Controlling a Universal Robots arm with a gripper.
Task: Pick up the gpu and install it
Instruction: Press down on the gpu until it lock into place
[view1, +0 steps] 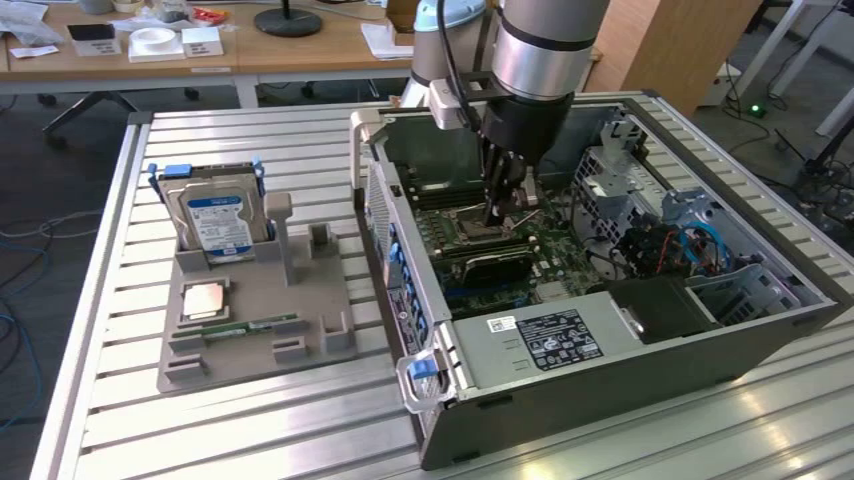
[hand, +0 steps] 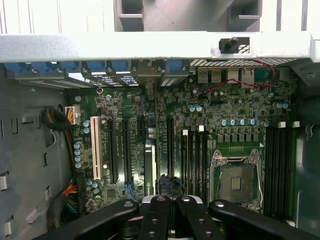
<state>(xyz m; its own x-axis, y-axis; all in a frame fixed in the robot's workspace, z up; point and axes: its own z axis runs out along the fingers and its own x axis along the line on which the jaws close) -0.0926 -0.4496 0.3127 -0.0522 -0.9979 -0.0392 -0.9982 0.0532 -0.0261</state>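
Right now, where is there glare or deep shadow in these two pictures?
Exterior view: light glints off the table's metal slats near the front, and the case's interior on that view's right lies in shadow. Wrist view: the case's metal rim is washed out bright, the motherboard is evenly lit, and the gripper is a dark shape.

The gpu (view1: 497, 266) (hand: 150, 167) stands on its long edge in an expansion slot of the motherboard (hand: 240, 100), inside the open computer case (view1: 641, 340). In the exterior view it shows as a thin dark card with a black face, near the middle of the board. In the wrist view it is seen edge-on as a narrow grey strip between the long black slots, one end pointing toward the case's rear wall.
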